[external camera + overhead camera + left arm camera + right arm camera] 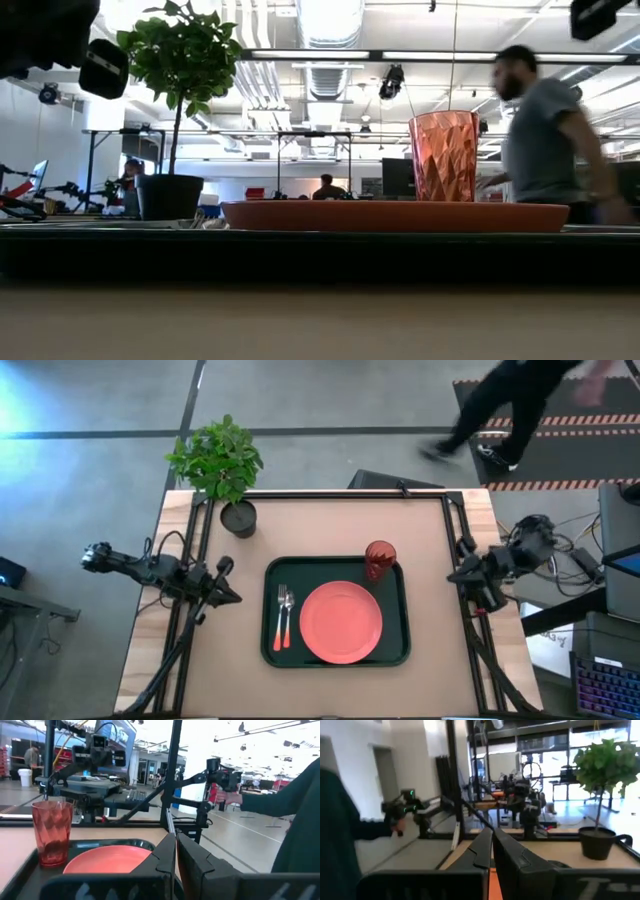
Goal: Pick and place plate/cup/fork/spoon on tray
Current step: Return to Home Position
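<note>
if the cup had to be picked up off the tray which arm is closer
Right. The cup stands in the tray's far right corner, nearest the right gripper; the left gripper waits beyond the tray's opposite side.

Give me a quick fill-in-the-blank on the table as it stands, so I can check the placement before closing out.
1. The tray carries ___ pieces of tableware.
2. The cup stands in the tray corner nearest the ___ arm.
3. The fork and spoon lie side by side on the ___ side of the plate.
4. The left gripper and right gripper, both shut, sit off the tray holding ___.

Missing words: four; right; left; nothing.
</note>
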Robot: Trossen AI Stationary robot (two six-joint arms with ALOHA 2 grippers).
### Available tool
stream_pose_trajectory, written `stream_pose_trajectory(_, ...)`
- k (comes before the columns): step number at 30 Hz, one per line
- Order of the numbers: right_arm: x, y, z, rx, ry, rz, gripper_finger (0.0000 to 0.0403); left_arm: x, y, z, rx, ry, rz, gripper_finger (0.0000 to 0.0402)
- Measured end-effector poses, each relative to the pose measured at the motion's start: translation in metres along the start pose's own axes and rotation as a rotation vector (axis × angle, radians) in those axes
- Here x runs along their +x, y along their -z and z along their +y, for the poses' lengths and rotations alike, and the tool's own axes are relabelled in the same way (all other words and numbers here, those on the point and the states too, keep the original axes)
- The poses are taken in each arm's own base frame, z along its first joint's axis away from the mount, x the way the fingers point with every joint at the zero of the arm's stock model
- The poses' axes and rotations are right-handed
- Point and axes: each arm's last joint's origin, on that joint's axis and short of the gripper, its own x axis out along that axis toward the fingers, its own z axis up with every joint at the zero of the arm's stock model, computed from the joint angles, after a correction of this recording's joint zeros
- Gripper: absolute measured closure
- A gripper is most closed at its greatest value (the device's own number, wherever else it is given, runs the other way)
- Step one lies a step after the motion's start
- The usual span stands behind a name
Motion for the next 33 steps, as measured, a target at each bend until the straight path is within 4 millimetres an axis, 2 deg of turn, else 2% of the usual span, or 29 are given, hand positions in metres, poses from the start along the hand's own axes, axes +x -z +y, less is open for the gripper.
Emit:
stream_pose_trajectory(7, 0.015, 0.038, 0.007, 0.117, -0.031, 0.020, 0.0394, 0.000, 0.007, 0.001, -0.003, -0.001, 0.005, 0.0402)
stream_pose_trajectory(12, 0.023, 0.069, 0.010, 0.118, -0.006, 0.013, 0.0394, 0.000, 0.007, 0.001, -0.002, -0.001, 0.003, 0.0402)
stream_pose_trajectory(17, 0.028, 0.094, 0.011, 0.120, -0.003, -0.067, 0.0394, 0.000, 0.008, 0.001, -0.002, -0.002, 0.009, 0.0402)
stream_pose_trajectory(27, 0.028, 0.092, 0.010, 0.050, 0.016, -0.094, 0.0394, 0.000, 0.011, 0.003, -0.041, -0.013, 0.012, 0.0402)
stream_pose_trajectory(30, 0.028, 0.089, 0.007, 0.011, 0.106, -0.123, 0.0394, 0.001, 0.015, 0.007, -0.071, -0.048, 0.008, 0.0402)
stream_pose_trajectory(33, 0.029, 0.088, 0.001, -0.013, 0.209, -0.126, 0.0394, 0.002, 0.013, 0.013, -0.022, -0.100, -0.009, 0.0402)
